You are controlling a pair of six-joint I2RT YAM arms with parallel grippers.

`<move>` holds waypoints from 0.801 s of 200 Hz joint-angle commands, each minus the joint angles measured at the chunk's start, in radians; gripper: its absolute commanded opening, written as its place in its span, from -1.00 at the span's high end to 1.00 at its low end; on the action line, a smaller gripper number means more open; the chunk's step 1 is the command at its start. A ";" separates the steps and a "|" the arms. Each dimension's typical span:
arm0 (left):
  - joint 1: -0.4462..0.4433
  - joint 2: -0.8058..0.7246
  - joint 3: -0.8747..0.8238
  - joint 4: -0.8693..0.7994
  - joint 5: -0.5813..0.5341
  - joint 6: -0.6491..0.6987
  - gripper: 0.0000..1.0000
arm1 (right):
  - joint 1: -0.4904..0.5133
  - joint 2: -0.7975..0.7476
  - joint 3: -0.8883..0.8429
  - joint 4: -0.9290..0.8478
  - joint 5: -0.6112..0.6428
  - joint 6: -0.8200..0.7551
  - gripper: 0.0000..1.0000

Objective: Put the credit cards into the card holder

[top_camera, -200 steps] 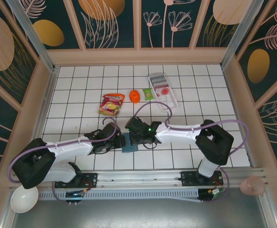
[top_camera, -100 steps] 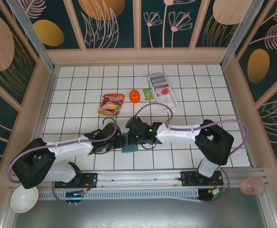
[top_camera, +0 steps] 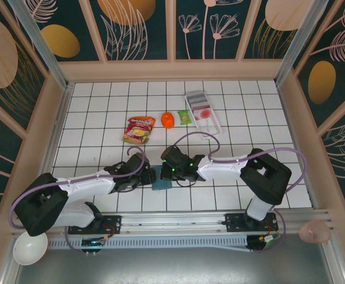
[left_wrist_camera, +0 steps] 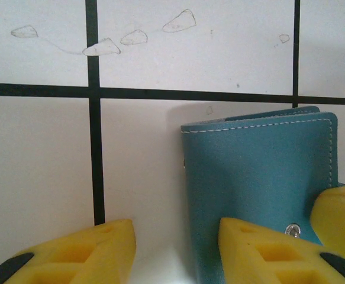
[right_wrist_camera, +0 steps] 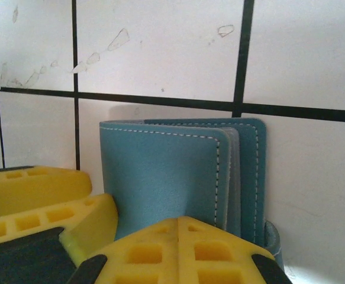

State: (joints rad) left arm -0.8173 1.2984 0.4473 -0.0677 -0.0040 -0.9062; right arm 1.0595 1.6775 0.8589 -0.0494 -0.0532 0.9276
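Note:
The card holder [top_camera: 160,185] is a teal wallet lying folded on the tiles between both grippers. In the left wrist view my left gripper [left_wrist_camera: 175,232] is open and straddles the card holder's [left_wrist_camera: 261,168] left edge, one finger on its cover and the other on bare tile. My right gripper [right_wrist_camera: 178,223] is shut, its joined tips resting on the card holder [right_wrist_camera: 160,171]. A pale grey layer [right_wrist_camera: 234,177] shows between the flaps; I cannot tell what it is. The credit cards [top_camera: 202,110], grey and red-pink, lie in the white tray [top_camera: 215,127] at the back.
A snack bag [top_camera: 139,129], an orange ball [top_camera: 167,119] and a small green packet [top_camera: 185,117] sit in a row behind the arms. Wooden walls [top_camera: 172,70] close in the tiled floor. A white bowl [top_camera: 29,248] rests outside at the near left.
My right wrist has shifted slightly rightward and toward the near edge. The left arm and the card holder have stayed where they were.

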 commanded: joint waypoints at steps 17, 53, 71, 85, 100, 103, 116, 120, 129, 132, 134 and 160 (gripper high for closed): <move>0.000 0.016 -0.049 0.041 0.036 -0.021 0.09 | -0.004 -0.001 -0.021 0.048 0.006 0.051 1.00; 0.000 -0.063 -0.064 0.018 0.050 -0.013 0.00 | 0.004 -0.013 -0.012 0.000 0.065 0.052 1.00; 0.000 -0.099 -0.077 0.013 0.073 -0.011 -0.10 | 0.008 -0.022 -0.003 -0.018 0.094 0.050 1.00; 0.000 -0.106 -0.087 0.014 0.099 -0.009 -0.14 | 0.014 -0.032 0.007 -0.033 0.121 0.055 1.00; 0.000 -0.094 -0.096 0.011 0.111 -0.009 -0.12 | 0.015 -0.046 0.015 -0.051 0.144 0.065 1.00; 0.001 -0.090 -0.096 0.012 0.113 -0.009 -0.10 | 0.016 -0.048 0.016 -0.052 0.149 0.066 1.00; 0.000 -0.072 -0.102 0.027 0.130 -0.011 -0.06 | 0.021 -0.055 0.024 -0.070 0.168 0.069 1.00; 0.000 -0.067 -0.104 0.038 0.139 -0.012 -0.05 | 0.024 -0.058 0.027 -0.074 0.177 0.071 1.00; 0.000 -0.059 -0.105 0.057 0.152 -0.017 -0.04 | 0.029 -0.064 0.031 -0.080 0.190 0.075 1.00; 0.000 -0.056 -0.105 0.061 0.156 -0.018 -0.03 | 0.030 -0.065 0.030 -0.080 0.194 0.077 1.00; 0.000 -0.055 -0.105 0.064 0.157 -0.017 -0.03 | 0.030 -0.066 0.031 -0.081 0.197 0.078 1.00; 0.001 -0.035 -0.102 0.101 0.175 -0.023 0.00 | 0.047 -0.079 0.037 -0.076 0.236 0.089 1.00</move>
State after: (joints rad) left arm -0.8089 1.2148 0.3702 -0.0078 0.0601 -0.9134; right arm 1.0874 1.6333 0.8707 -0.0944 0.0994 0.9878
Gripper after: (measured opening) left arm 0.503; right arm 0.061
